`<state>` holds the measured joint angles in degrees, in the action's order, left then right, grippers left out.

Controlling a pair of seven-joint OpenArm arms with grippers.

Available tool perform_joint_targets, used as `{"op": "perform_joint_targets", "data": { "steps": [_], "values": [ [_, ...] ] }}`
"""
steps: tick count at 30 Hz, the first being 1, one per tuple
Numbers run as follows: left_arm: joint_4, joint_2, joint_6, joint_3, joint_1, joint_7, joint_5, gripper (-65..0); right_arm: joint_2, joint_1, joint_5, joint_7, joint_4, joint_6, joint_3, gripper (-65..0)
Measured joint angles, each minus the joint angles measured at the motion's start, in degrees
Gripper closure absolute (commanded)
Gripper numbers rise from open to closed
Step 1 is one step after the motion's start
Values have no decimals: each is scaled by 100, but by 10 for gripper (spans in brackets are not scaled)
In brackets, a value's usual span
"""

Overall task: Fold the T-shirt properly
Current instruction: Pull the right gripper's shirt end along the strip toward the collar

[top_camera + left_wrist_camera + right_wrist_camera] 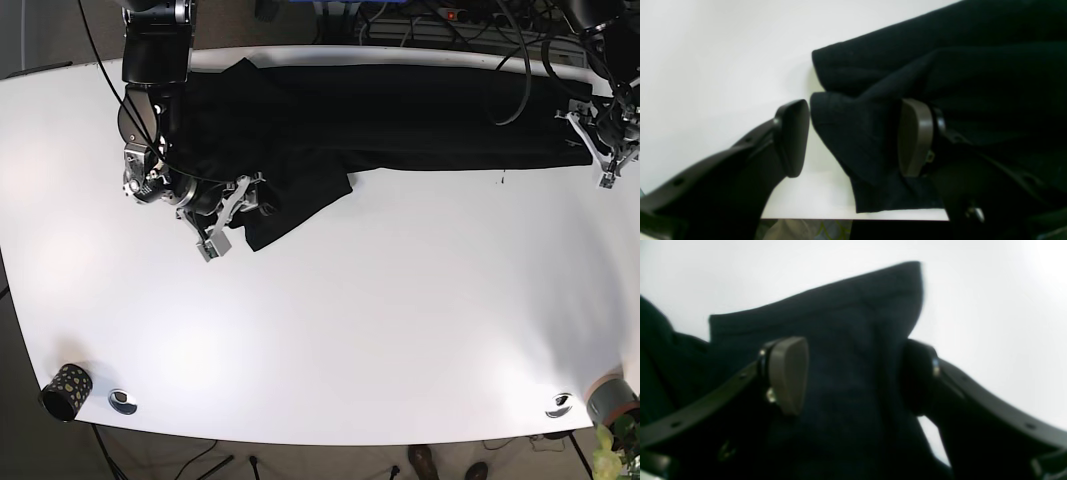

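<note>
Right tool (853, 376) spread around T-shirt (400, 115) sleeve edge, left tool (853, 138) spread astride hem, bare table (380, 320) in front.

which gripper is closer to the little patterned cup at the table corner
Right. The right gripper is on the same side of the table as the patterned cup, with bare table between; the left gripper is at the opposite far end.

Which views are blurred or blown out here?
Right wrist: soft throughout, T-shirt and right tool smeared, table overexposed. Left wrist: sharper, left tool fairly crisp, cloth detail crushed to black. Base: in focus, broad glare patches on the table.
</note>
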<state>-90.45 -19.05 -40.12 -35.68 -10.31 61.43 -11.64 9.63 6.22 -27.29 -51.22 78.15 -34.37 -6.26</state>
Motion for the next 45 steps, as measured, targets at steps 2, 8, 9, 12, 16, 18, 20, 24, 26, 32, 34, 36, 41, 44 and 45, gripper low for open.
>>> {"op": "perform_joint_targets", "data": {
  "steps": [2,8,9,12,16,18,20,24,26,32,34,36,41,44,45],
  "values": [
    [0,-2,0,2,4,0,-2,-372,-15,0,0,17,0,4,109,-422],
    [26,15,0,2,17,-2,-2,-372,-28,-2,7,221,-24,-7,162,-422],
    [26,20,0,2,17,0,0,-372,-17,-2,13,302,-28,24,162,-419],
    [26,85,0,0,33,0,11,-372,-7,48,-2,516,-157,24,162,-328],
    [31,142,2,11,28,-4,17,-372,-9,236,-22,599,-597,-11,162,-65],
    [31,136,0,7,28,0,22,-372,-7,326,-20,601,-793,-4,162,0],
    [31,140,0,7,28,-20,20,-372,-7,328,-15,597,-828,-9,173,0],
    [72,140,2,7,31,-136,20,-372,-11,184,7,483,-549,-15,184,0],
    [131,175,2,-7,33,-308,37,-372,-9,13,7,448,-153,-13,162,0],
    [153,306,7,-11,48,-428,39,-372,-13,-487,-103,-90,1412,-15,-31,0],
    [155,299,7,-11,46,-435,39,-372,-52,-658,-109,-448,1871,-17,-291,0],
    [157,297,7,-11,44,-450,39,-372,-42,-881,-87,-706,2334,-17,-557,0],
    [271,293,15,-4,63,-511,-13,-372,-28,-1386,-63,-933,3292,-31,-979,0],
    [426,212,15,-13,74,-564,-144,-372,-48,-1576,-153,-898,3445,-63,-1196,0],
    [455,205,15,-20,79,-568,-149,-372,-46,-1648,-144,-901,3449,-61,-1318,0]
  ]
}}
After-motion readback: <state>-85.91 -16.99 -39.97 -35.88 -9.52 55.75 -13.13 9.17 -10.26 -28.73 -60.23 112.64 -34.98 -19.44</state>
